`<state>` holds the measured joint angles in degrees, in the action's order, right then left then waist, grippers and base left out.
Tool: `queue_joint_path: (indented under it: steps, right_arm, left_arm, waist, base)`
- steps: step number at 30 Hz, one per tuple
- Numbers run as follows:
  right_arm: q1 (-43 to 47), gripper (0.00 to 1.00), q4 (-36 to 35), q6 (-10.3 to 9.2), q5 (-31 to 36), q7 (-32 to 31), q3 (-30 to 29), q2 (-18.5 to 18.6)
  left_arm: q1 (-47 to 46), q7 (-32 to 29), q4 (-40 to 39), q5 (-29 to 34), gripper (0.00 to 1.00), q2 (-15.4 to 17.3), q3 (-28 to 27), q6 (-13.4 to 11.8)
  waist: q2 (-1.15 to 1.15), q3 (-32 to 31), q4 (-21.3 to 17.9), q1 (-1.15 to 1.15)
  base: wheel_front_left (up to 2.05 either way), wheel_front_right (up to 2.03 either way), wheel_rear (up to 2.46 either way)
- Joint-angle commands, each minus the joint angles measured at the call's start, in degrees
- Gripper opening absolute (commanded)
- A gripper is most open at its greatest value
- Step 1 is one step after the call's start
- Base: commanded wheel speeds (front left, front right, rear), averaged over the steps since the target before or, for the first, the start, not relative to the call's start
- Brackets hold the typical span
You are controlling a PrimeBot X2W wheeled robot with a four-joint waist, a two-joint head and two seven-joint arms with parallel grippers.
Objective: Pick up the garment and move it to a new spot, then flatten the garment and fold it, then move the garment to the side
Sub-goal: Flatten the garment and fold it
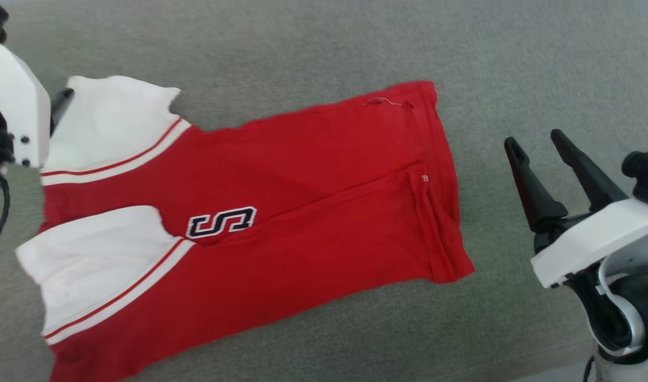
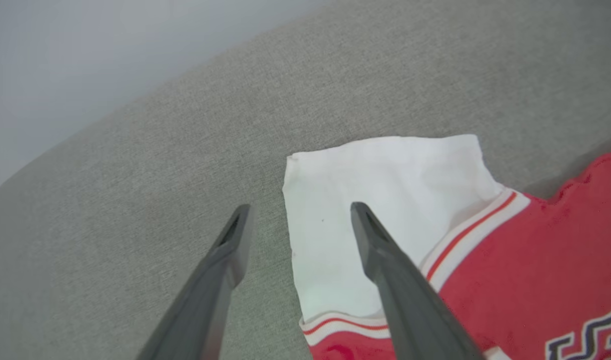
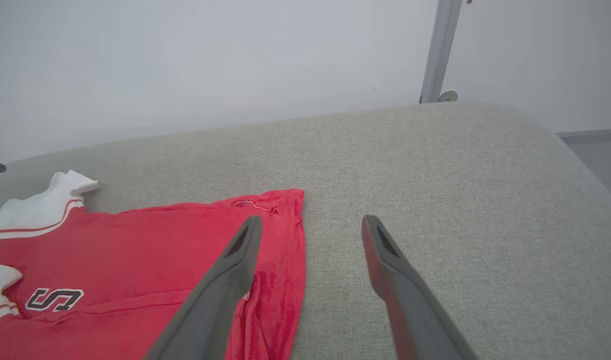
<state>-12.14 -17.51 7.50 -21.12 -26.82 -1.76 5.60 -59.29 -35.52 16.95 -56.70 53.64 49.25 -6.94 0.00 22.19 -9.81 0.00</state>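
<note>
The garment [image 1: 313,196], a red T-shirt with white sleeves and an "S" patch, lies folded lengthwise on the grey fabric surface [image 1: 356,42], sleeves to the left, hem to the right. My right gripper [image 1: 533,140] stands open, just right of the hem and apart from it; in the right wrist view the hem corner of the garment [image 3: 135,250] shows between the fingers. My left gripper [image 2: 298,210] is open above the edge of a white sleeve [image 2: 385,200], holding nothing. In the head view, the left arm's white casing [image 1: 14,106] covers the sleeve's far left edge.
The grey surface's rounded far edge meets a pale wall [image 3: 210,60]. A grey pole [image 3: 438,50] stands behind the surface at the back right. Bare fabric stretches to the right of the hem [image 3: 460,200] and beyond the sleeve [image 2: 135,175].
</note>
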Motion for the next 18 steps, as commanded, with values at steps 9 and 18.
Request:
queue_joint_path:
  steps: [9,18]
  right_arm:
    - [-3.35,1.0,1.66,-0.02,-2.77,0.35,4.88,1.61]
    - [-12.11,1.0,8.02,-0.02,-5.4,-10.26,9.92,6.07]
  left_arm:
    - [-7.45,-2.26,18.3,2.95,1.0,-4.91,2.4,4.95]
    - [-6.16,-14.09,27.19,-1.23,0.0,-11.96,4.63,3.62]
  waist:
    - [0.0,6.88,-5.37,0.0]
    - [0.0,8.98,-4.31,0.0]
  base:
    - [0.0,0.0,0.0]
    - [0.0,0.0,0.0]
